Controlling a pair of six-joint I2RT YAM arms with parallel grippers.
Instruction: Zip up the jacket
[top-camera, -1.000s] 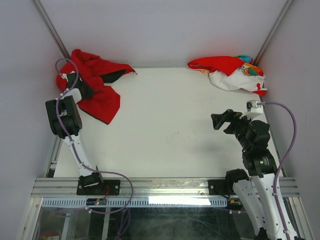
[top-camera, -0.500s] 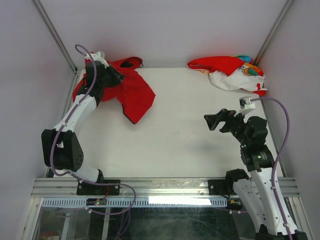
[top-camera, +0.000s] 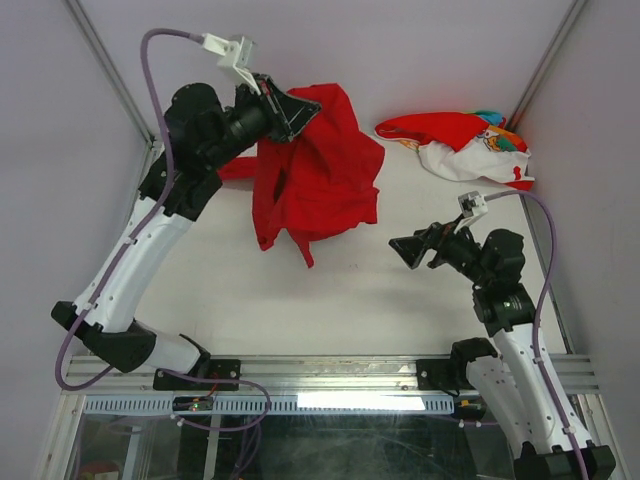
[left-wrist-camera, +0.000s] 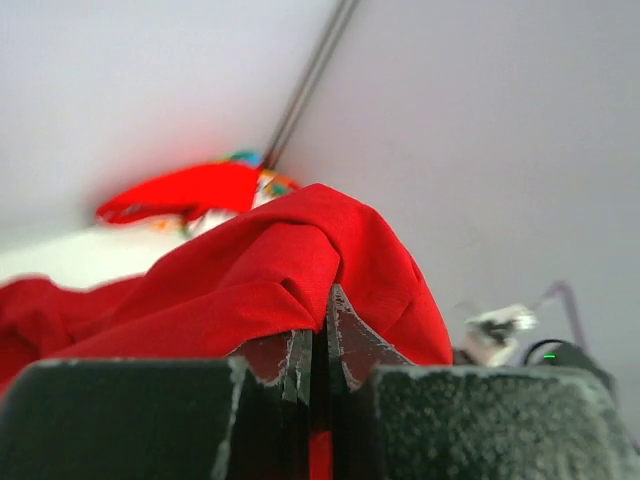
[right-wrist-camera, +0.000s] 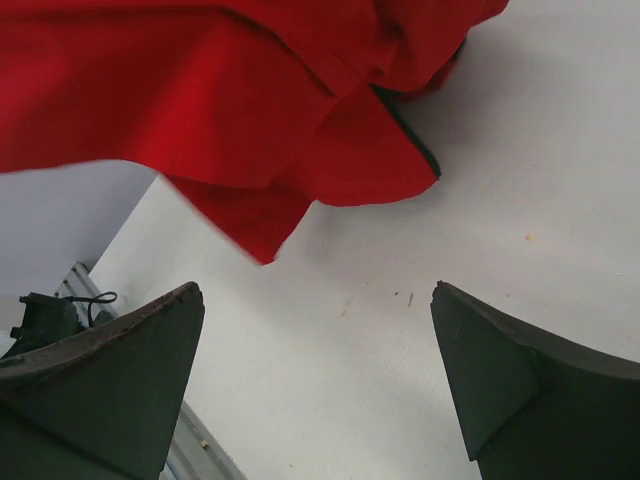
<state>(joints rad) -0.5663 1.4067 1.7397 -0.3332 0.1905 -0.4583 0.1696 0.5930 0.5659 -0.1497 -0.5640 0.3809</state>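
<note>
The red jacket (top-camera: 320, 170) hangs bunched in the air over the back middle of the table, its lower folds trailing toward the surface. My left gripper (top-camera: 300, 108) is raised high and shut on a fold of the jacket (left-wrist-camera: 260, 270); its fingers (left-wrist-camera: 345, 335) pinch the red cloth between them. My right gripper (top-camera: 405, 248) is open and empty, low over the table to the right of the jacket. In the right wrist view the jacket (right-wrist-camera: 200, 100) hangs ahead, with a strip of black lining at one edge. The zipper is hidden.
A smaller red-and-white garment with colourful print (top-camera: 465, 145) lies at the back right corner. White walls with metal corner posts enclose the table (top-camera: 340, 290). The aluminium rail (top-camera: 330, 372) runs along the near edge.
My left arm has swung up and to the right, lifting the jacket off the back left corner into the air. My right gripper has moved left toward it.
</note>
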